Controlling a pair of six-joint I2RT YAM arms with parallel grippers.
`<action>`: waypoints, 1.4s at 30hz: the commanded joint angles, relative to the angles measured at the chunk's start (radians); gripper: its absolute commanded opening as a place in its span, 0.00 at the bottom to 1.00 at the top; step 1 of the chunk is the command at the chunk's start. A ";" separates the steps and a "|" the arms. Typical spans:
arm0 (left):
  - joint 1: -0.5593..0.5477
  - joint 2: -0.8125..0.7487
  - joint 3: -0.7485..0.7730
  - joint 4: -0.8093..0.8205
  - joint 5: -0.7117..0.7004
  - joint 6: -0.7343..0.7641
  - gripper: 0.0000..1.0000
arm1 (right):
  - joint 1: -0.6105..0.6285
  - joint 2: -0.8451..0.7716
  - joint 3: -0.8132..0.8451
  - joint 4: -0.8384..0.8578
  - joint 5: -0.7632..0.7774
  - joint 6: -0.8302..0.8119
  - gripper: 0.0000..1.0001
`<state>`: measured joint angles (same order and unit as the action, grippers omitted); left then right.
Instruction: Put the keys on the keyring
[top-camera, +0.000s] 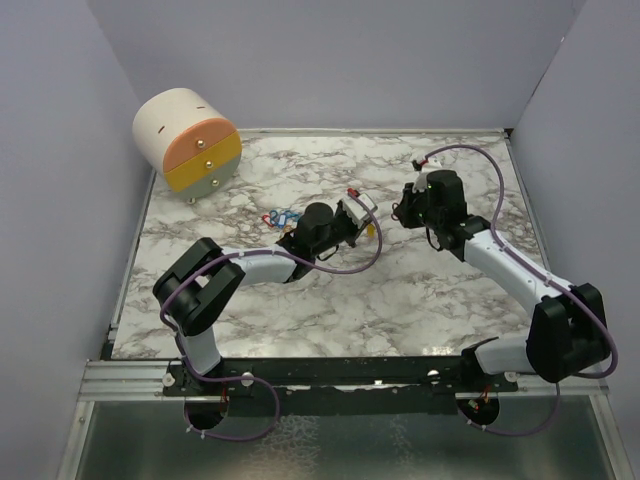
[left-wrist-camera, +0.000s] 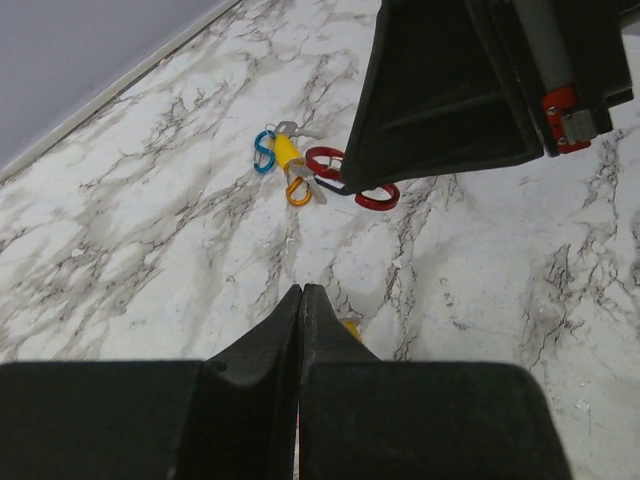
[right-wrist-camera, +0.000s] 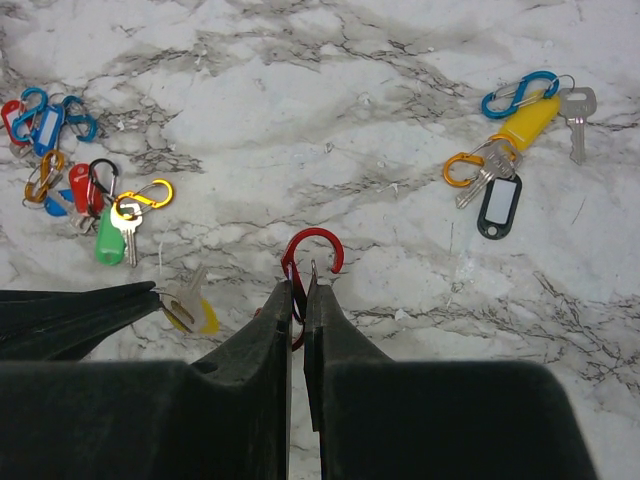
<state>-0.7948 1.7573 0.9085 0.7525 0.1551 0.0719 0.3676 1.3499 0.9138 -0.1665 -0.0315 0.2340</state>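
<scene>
- Marble table (top-camera: 400, 310): hard and slick. Anything I drop here can skid out of easy reach.
- Drawer unit (top-camera: 190, 140): stands at the far left corner, well apart from the work. I judge it no hazard.
- Left gripper (left-wrist-camera: 302, 292): fingers pressed fully together. The yellow-tagged key (right-wrist-camera: 188, 308) juts from their tip, so I judge it pinched there, on a thin hold.
- Right gripper (right-wrist-camera: 298, 285): fingers almost together, clamped on the red clip (right-wrist-camera: 312, 232), whose hooked end stands clear beyond them. Both grippers meet near mid-table, tips just beside each other.
- First heap of keys (top-camera: 280, 216): lies just left of my left wrist, untouched.
- Second heap of keys (right-wrist-camera: 525, 120): lies just to the far side of both grippers, with blue and orange clips tangled in it.
- Risk, red clip: I cannot tell whether its gate is open. Pushing the key against a shut gate would twist the clip in my grip.
- Risk, yellow-tagged key: its hole is tiny. A slight misalignment would lever it out of my left fingers.
- Risk, contact: the fingertips are so close that a careless approach knocks them together.
</scene>
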 joint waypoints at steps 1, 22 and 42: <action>0.000 -0.016 0.037 0.063 0.069 0.024 0.00 | 0.008 0.014 0.037 -0.006 -0.054 -0.015 0.01; 0.000 0.043 0.089 0.075 0.124 0.028 0.00 | 0.035 0.027 0.057 -0.016 -0.090 -0.035 0.01; 0.000 0.056 0.100 0.076 0.137 0.029 0.00 | 0.051 0.035 0.063 -0.018 -0.081 -0.035 0.01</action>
<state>-0.7940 1.8069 0.9871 0.7925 0.2501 0.0937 0.4126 1.3804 0.9455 -0.1799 -0.0994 0.2104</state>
